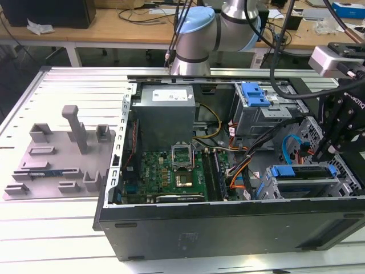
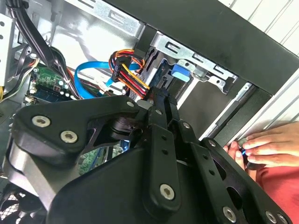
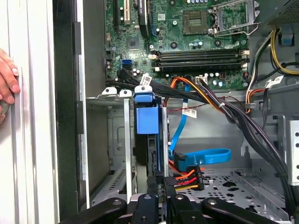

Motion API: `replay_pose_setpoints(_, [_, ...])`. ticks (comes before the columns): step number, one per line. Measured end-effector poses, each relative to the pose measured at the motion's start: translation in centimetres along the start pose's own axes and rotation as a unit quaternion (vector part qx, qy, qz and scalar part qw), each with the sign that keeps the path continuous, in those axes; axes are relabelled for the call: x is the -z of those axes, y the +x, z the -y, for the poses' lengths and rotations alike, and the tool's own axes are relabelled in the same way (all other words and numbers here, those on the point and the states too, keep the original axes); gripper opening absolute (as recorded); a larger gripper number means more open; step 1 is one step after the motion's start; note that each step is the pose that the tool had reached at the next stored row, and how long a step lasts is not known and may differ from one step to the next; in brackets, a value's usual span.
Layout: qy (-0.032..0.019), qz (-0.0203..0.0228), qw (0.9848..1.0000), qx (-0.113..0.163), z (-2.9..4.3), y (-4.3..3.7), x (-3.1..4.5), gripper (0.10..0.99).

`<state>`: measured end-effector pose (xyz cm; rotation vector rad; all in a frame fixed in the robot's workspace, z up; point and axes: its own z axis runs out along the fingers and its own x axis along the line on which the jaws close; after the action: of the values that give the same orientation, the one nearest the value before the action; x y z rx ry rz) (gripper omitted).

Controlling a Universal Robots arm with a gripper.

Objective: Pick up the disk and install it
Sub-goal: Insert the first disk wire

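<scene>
The disk (image 3: 148, 135) is seen seated in the drive cage (image 3: 112, 140) of the open computer case (image 1: 228, 225), the tool (image 3: 161, 198) just behind it, closed around its rear edge. Rigid, fairly heavy, shock-sensitive; best gripped by the blue carrier frame.

silver arm (image 1: 239, 14) with pale blue joint caps at upper centre; matte black gripper (image 2: 161, 126) linkages studded with silver screws.
</scene>
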<state>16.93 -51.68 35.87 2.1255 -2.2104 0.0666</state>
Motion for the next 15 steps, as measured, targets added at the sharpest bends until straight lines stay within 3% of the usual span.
replay_pose_setpoints(15, [0.0, 0.0, 1.0, 0.0, 0.08, 0.24, -0.14, 0.169])
